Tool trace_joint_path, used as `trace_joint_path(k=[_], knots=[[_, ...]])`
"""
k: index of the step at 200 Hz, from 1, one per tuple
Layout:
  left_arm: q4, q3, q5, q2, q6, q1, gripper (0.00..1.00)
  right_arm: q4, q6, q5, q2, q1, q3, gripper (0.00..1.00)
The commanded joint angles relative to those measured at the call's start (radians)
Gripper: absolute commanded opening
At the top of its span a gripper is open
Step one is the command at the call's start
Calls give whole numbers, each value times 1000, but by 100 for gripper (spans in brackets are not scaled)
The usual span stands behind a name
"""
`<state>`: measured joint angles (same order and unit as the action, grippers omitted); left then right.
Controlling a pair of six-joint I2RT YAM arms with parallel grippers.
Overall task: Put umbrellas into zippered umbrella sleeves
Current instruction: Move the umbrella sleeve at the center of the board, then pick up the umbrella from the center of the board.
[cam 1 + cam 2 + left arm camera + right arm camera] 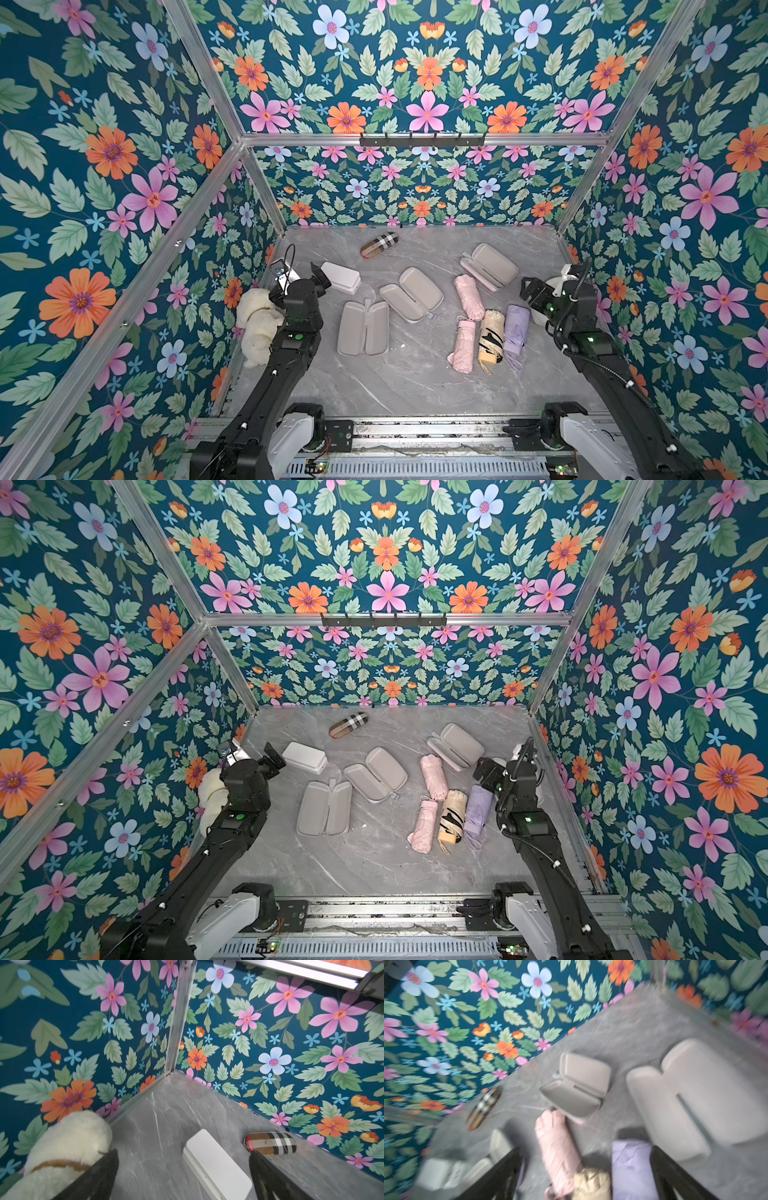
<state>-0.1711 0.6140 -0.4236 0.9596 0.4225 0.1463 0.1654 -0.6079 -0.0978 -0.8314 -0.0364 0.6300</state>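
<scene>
Four umbrellas lie at the right of the table: one pink point(468, 297), another pink point(462, 345), a cream one with black marks point(491, 336) and a lavender one point(516, 330). Three sleeves lie open, grey-beige inside: point(363, 328), point(411, 295), point(490, 266). A further open sleeve point(695, 1101) shows in the blurred right wrist view. My right gripper point(527, 293) point(585, 1148) hangs open over the far ends of the lavender umbrella point(631, 1167) and pink umbrella point(556, 1147), holding nothing. My left gripper point(320, 274) point(184, 1152) is open by the white box.
A white box point(340, 277) point(216, 1165) lies at the back left. A tan plaid roll point(379, 245) point(270, 1142) sits near the back wall. A white plush toy point(257, 324) rests against the left wall. Floral walls close in three sides of the table.
</scene>
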Motion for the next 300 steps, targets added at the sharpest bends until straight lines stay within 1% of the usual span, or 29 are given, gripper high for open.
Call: trace_joint_path(k=[1, 10, 22, 30, 37, 47, 57, 65, 72, 81, 93, 99, 107, 132, 155, 180, 201, 213, 223, 233, 245, 257, 275, 294, 300], knots=[[274, 48, 161, 3, 106, -13, 98, 32, -132, -269, 4, 2, 36, 81], [321, 76, 216, 13, 92, -13, 92, 127, -128, -256, -26, -6, 80, 77], [375, 105, 282, 33, 89, -12, 84, 279, -98, -200, -78, -32, 138, 72], [404, 113, 327, 44, 89, -5, 80, 370, -73, -119, -109, -77, 171, 70], [424, 114, 339, 50, 102, 12, 79, 439, -64, -22, -133, -140, 196, 68], [448, 107, 335, 59, 122, 56, 79, 493, -52, 89, -171, -252, 220, 68], [480, 105, 305, 74, 142, 130, 82, 550, -55, 174, -234, -352, 264, 69], [512, 107, 287, 94, 156, 177, 85, 588, -62, 211, -293, -415, 303, 71], [542, 103, 282, 110, 174, 198, 88, 601, -73, 227, -345, -468, 333, 73], [570, 88, 284, 130, 199, 201, 89, 596, -83, 250, -405, -543, 364, 75], [582, 59, 250, 142, 219, 196, 90, 575, -83, 272, -480, -630, 414, 76], [579, 48, 234, 144, 217, 188, 90, 562, -81, 270, -516, -660, 438, 76], [560, 35, 242, 147, 206, 162, 90, 535, -72, 247, -564, -688, 467, 76], [470, 16, 327, 210, 181, 99, 88, 460, -39, 124, -696, -721, 542, 73], [374, 2, 413, 282, 175, 91, 79, 476, -29, 77, -782, -733, 604, 69], [311, -31, 463, 334, 179, 90, 63, 522, -44, 104, -784, -701, 595, 65], [294, -51, 503, 352, 173, 90, 50, 572, -69, 134, -757, -666, 550, 64], [289, -67, 529, 345, 171, 90, 40, 611, -109, 162, -745, -664, 518, 67], [288, -83, 548, 336, 173, 91, 33, 620, -155, 160, -729, -667, 477, 70], [292, -97, 556, 323, 173, 91, 25, 599, -197, 146, -710, -668, 424, 74], [305, -115, 557, 301, 175, 91, 17, 550, -236, 116, -698, -668, 366, 77], [313, -132, 562, 271, 182, 90, 14, 506, -252, 94, -710, -669, 340, 80], [333, -155, 569, 223, 196, 93, 8, 503, -258, 100, -756, -669, 362, 85], [363, -170, 575, 177, 207, 96, 0, 476, -269, 101, -799, -665, 363, 86], [371, -173, 573, 163, 212, 101, 0, 460, -271, 95, -811, -665, 359, 86]])
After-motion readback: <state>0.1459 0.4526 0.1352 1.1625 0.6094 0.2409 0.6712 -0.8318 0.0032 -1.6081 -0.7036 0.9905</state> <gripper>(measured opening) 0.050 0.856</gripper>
